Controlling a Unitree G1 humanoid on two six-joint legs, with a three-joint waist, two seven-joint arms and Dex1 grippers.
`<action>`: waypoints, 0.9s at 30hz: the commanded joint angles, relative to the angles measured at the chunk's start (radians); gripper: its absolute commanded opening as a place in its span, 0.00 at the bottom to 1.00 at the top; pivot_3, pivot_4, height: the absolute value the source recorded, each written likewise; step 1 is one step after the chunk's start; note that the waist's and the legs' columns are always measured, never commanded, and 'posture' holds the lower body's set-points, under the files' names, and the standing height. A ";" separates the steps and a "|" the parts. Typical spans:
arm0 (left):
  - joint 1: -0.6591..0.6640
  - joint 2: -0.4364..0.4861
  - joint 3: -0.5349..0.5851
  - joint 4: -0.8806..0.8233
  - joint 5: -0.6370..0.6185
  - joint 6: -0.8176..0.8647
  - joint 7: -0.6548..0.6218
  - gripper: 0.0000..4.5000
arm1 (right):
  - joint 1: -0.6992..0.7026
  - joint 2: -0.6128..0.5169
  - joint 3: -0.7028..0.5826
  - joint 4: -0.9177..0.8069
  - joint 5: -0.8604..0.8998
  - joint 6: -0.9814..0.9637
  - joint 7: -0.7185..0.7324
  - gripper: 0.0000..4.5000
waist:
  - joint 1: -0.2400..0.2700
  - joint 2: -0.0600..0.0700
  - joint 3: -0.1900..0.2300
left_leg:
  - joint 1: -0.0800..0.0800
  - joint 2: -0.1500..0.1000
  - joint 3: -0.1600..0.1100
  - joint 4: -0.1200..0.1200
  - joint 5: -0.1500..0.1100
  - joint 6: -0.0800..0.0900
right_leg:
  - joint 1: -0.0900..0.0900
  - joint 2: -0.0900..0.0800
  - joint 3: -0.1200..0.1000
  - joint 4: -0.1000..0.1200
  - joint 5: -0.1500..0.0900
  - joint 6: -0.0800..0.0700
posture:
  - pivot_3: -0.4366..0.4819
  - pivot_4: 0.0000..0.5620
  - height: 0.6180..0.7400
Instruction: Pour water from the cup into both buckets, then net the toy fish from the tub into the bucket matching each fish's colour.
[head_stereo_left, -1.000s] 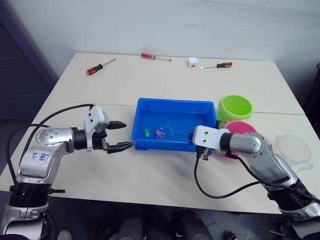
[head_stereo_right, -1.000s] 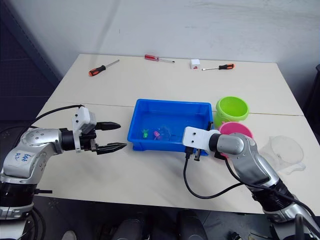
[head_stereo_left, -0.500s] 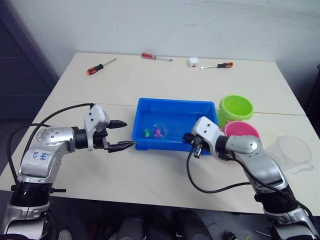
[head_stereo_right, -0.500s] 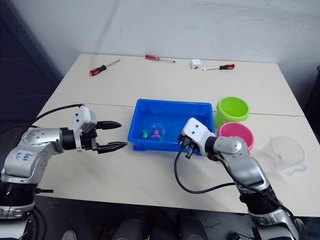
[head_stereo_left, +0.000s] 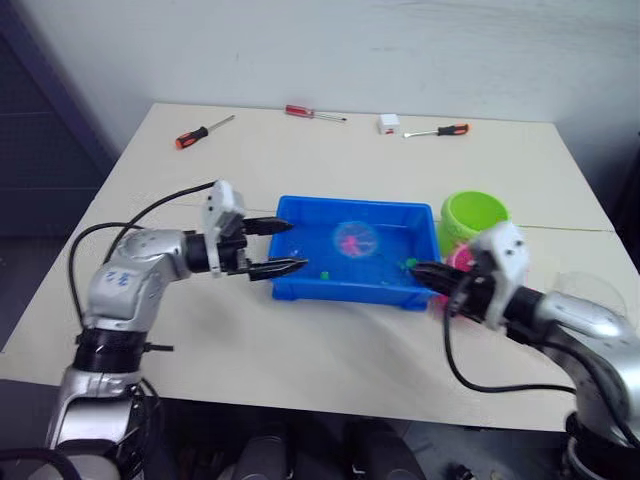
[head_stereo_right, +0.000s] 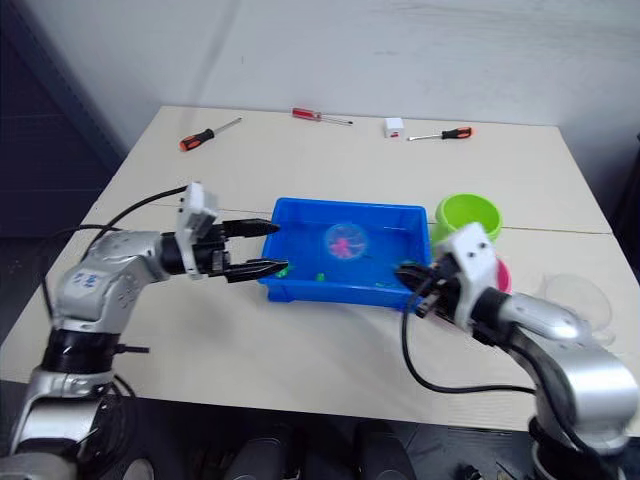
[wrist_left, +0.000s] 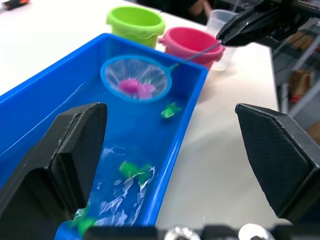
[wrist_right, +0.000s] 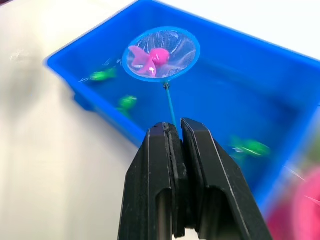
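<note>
Hiding the net (wrist_right: 161, 54) handle's end — right claw (wrist_right: 176, 131) (clamped) — pink fish (wrist_right: 149, 59) netted.

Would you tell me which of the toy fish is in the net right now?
The pink fish, inside the net held by the right gripper; the green fish lie loose in the tub.

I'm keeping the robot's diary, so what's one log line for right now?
right end effector: shut on net | net: holds pink fish, over tub | left end effector: open, at tub's end

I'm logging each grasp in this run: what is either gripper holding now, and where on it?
The right gripper pinches the net by its thin handle's end; the left gripper is open, holding nothing.
</note>
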 joint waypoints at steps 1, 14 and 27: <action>-0.057 -0.034 -0.037 0.045 0.010 -0.049 -0.055 0.98 | 0.080 -0.031 -0.198 -0.109 0.030 0.030 -0.021 0.00 | 0.005 0.000 0.000 | 0.000 0.000 0.000 0.000 0.000 0.000 | 0.000 0.000 0.000 0.000 0.000 0.000 | 0.48 0.27 1.00; -0.194 -0.170 -0.117 0.261 0.070 -0.185 -0.173 0.98 | 0.583 -0.218 -0.366 -0.145 -0.338 -0.524 -0.018 0.00 | -0.002 0.000 0.000 | 0.002 0.000 0.002 0.000 0.001 -0.002 | 0.001 0.003 0.003 -0.002 0.000 0.001 | 0.48 0.27 1.00; -0.214 -0.190 -0.104 0.313 0.092 -0.232 -0.195 0.98 | 0.740 -0.398 -0.371 0.108 -0.864 -1.183 0.008 0.00 | 0.011 -0.005 0.003 | 0.003 0.000 0.002 0.000 0.003 -0.005 | 0.002 0.003 0.004 -0.002 -0.001 0.001 | 0.48 0.27 1.00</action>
